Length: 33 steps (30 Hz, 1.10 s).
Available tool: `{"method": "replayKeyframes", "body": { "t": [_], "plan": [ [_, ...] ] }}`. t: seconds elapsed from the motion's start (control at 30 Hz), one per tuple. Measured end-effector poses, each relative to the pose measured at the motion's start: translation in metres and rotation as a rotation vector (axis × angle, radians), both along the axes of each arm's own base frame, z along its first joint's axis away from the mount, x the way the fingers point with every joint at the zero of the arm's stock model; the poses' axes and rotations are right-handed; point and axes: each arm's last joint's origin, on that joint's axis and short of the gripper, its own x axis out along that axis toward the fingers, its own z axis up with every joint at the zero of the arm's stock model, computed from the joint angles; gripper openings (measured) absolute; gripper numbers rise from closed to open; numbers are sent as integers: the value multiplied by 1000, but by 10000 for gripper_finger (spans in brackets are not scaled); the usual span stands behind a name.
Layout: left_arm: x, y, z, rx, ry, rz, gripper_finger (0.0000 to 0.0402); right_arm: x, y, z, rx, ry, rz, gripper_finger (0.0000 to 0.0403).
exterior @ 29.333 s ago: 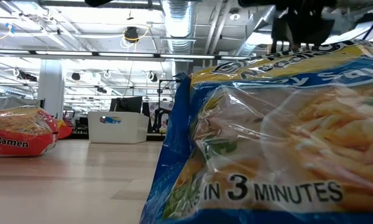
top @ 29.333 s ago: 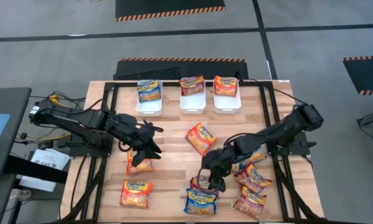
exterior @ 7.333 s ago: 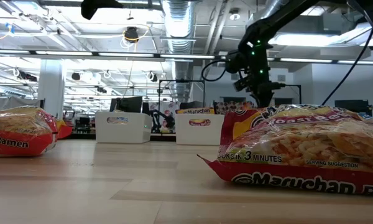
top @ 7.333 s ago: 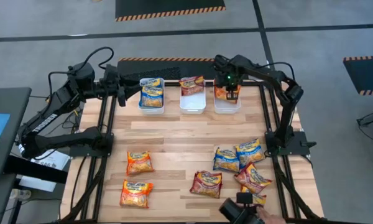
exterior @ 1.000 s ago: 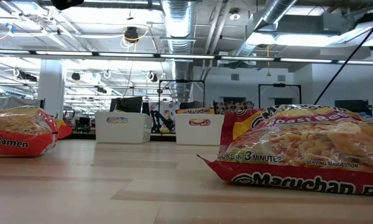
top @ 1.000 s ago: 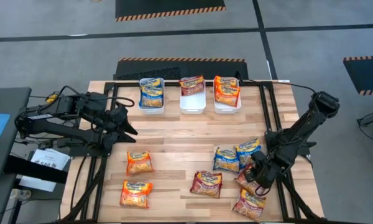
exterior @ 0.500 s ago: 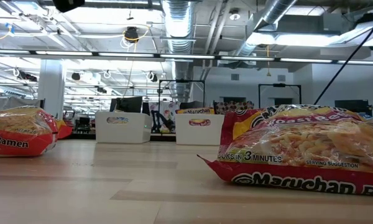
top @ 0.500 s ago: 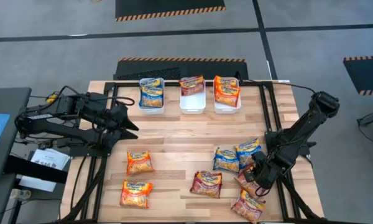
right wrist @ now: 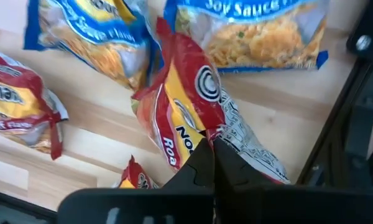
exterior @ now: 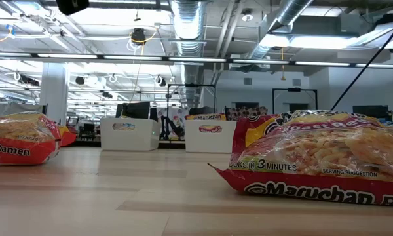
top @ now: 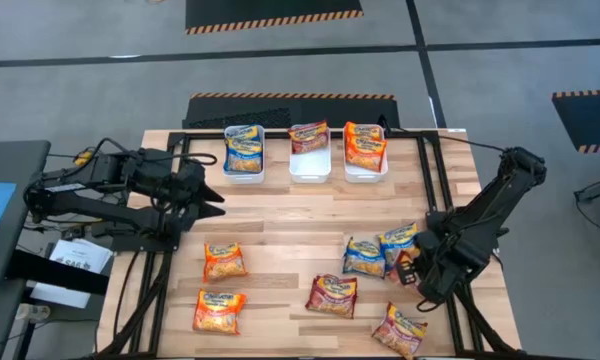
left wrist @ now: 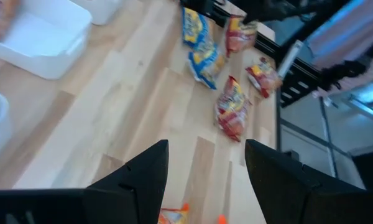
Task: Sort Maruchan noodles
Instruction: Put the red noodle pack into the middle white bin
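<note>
- The right gripper [right wrist: 212,144] is pinched tight on the edge of a glossy maroon plastic noodle packet [right wrist: 186,118], which hangs lifted above the tabletop near its right front part, just beside the black frame rail [top: 470,300].
- Directly next to the lifted packet lie two blue noodle packets [top: 382,250], side by side; in the right wrist view they sit just past the held packet.
- A second maroon packet [top: 333,294] lies toward the front centre, and a third maroon packet [top: 400,331] sits at the front edge on the right.
- Two orange noodle packets [top: 222,286] lie on the left front part, one behind the other, well apart from the right-hand cluster.
- The middle band of the light wooden slatted tabletop [top: 290,215] is bare, giving open room between the packets and the bins.
- Three white rectangular plastic bins [top: 306,152] stand in a row at the far edge: the left one holds blue packets, the middle one maroon, the right one orange.
- The left gripper [left wrist: 205,163] hovers over the left side of the tabletop, its fingers spread wide and holding nothing.
- The low view shows a large hall with ceiling ducts and strip lights beyond the tabletop.
- Grey floor with hazard-striped mats surrounds the tabletop.
</note>
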Motion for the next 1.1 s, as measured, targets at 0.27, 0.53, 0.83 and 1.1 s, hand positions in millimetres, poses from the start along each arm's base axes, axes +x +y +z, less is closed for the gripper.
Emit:
{"method": "replayKeyframes", "body": {
  "t": [0.27, 0.53, 0.83, 1.1],
  "plan": [
    [4, 5, 0, 45, -1, 131, 199, 0, -2, 21, -50, -21, 40, 5],
    [21, 9, -8, -116, 54, 97, 199, 8, -11, 52, -117, -95, 95, 5],
    [60, 22, -19, -164, 74, 78, 199, 34, -32, 81, -224, -225, 201, 5],
    [101, 27, -17, -134, -97, -36, 199, 60, -57, 110, -313, -348, 337, 5]
  ]
}}
